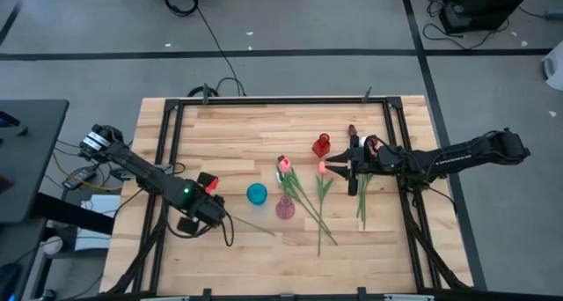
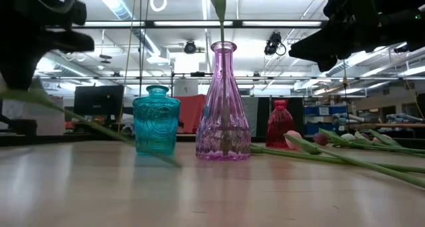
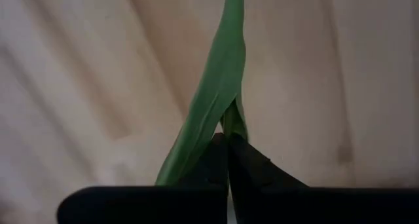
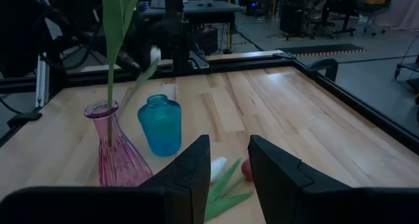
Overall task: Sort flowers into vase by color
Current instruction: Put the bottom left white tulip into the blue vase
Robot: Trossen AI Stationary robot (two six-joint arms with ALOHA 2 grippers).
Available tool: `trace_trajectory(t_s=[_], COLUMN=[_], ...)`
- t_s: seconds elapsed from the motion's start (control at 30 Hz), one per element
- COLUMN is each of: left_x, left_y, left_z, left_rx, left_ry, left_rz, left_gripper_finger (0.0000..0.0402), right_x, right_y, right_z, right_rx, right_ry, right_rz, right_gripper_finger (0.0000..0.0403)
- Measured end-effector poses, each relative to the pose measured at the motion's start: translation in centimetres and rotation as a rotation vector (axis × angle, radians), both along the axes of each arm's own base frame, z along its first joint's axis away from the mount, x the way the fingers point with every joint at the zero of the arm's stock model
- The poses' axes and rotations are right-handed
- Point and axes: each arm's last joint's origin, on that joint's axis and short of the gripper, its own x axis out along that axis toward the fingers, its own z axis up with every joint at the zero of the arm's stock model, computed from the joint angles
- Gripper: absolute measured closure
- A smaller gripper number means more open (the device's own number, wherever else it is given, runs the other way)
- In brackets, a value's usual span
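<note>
Left wrist view shows my left end effector (image 3: pixel 228 145) pinched tight on a green flower stem (image 3: pixel 213 99), up above the worktop (image 1: pixel 237 134). I should lift slowly, keep it straight, and aim for the right vase. My right end effector (image 4: pixel 227 165) waits half open above other flowers (image 1: pixel 321 191).

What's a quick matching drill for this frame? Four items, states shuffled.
Items:
1. left gripper
2. right gripper
3. pink vase
4. teal vase

States:
A. holds no flower
B. open above flowers lying on the table
C. shut on a green stem
D. has a stem standing in it

Pairs: 1-C, 2-B, 3-D, 4-A
</note>
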Motion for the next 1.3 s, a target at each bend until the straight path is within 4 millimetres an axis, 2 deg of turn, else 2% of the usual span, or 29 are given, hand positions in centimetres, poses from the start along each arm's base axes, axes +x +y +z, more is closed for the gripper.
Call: trace_trajectory(t_s=[0.07, 0.17, 0.3, 0.4, 0.57, 0.67, 0.83, 0.9, 0.97, 1.1, 1.2, 1.3], left_x=[0.0, -0.1, 0.0, 0.3, 0.6, 0.6, 0.3, 0.4, 0.6, 1.9, 2.5, 2.2], left_y=[0.1, 0.5, 1.3, 2.4, 3.5, 3.7, 3.9, 3.8, 3.7, 2.7, 2.1, 2.0], left_z=[1.0, 1.3, 0.8, 0.6, 0.1, 0.1, 0.1, 0.1, 0.2, -0.1, -0.9, -2.2], left_rx=[0.047, 0.135, 0.249, 0.343, 0.382, 0.384, 0.389, 0.385, 0.35, 0.12, -0.061, -0.115], left_ry=[0.003, 0.023, 0.053, 0.068, 0.102, 0.128, 0.147, 0.104, 0.019, -0.199, -0.289, -0.345], left_rz=[-0.041, -0.172, -0.317, -0.355, -0.41, -0.443, -0.4, -0.299, -0.116, 0.372, 0.768, 1.177], left_gripper_finger=[0.0399, 0.0399, 0.0397, 0.0397, 0.0389, 0.0361, 0.0289, 0.0267, 0.0255, 0.0251, 0.025, 0.025], right_x=[0.0, 0.0, 0.0, 0.1, 0.1, 0.1, 0.1, 0.1, 0.1, 0.0, 0.0, 0.1], right_y=[0.0, 0.0, 0.1, 0.1, 0.1, 0.1, 0.1, 0.1, 0.1, 0.1, 0.1, 0.1], right_z=[0.0, 0.1, 0.3, 0.3, 0.3, 0.3, 0.3, 0.3, 0.3, 0.3, 0.3, 0.3], right_rx=[0.0, 0.002, 0.008, 0.01, 0.01, 0.01, 0.011, 0.011, 0.011, 0.011, 0.015, 0.028], right_ry=[-0.002, -0.012, -0.028, -0.031, -0.031, -0.031, -0.03, -0.03, -0.03, -0.029, -0.03, -0.034], right_rz=[0.0, 0.006, 0.032, 0.042, 0.043, 0.043, 0.043, 0.043, 0.043, 0.043, 0.042, 0.041], right_gripper_finger=[0.0285, 0.0285, 0.0285, 0.0285, 0.0285, 0.0285, 0.0285, 0.0285, 0.0285, 0.0285, 0.0285, 0.0285])
